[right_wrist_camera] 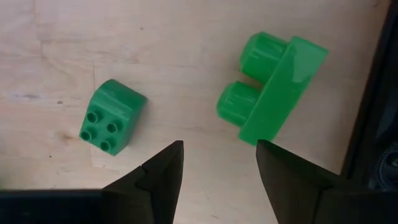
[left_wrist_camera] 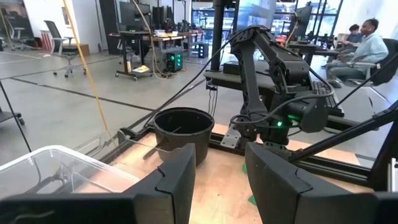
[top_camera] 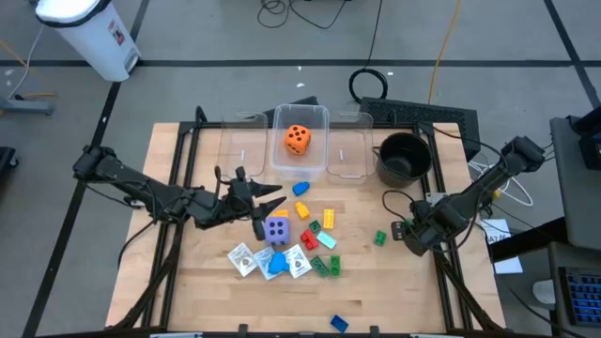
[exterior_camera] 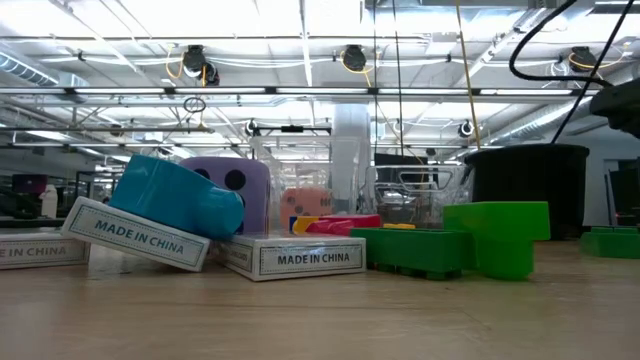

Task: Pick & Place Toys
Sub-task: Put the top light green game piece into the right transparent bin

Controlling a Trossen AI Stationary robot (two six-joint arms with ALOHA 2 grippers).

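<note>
The right hand [right_wrist_camera: 219,163] points down at the tabletop [top_camera: 188,282] near its right edge, fingers apart and empty, poised over bare wood between a small studded green brick [right_wrist_camera: 112,116] and a glossy green two-peg piece [right_wrist_camera: 272,89] lying on its side. The left hand [top_camera: 269,205], fingers parted and empty, reaches toward the cluttered middle beside the purple foam die [top_camera: 277,230]. An orange die [top_camera: 298,139] sits in the clear bin [top_camera: 319,115] at the far edge.
</note>
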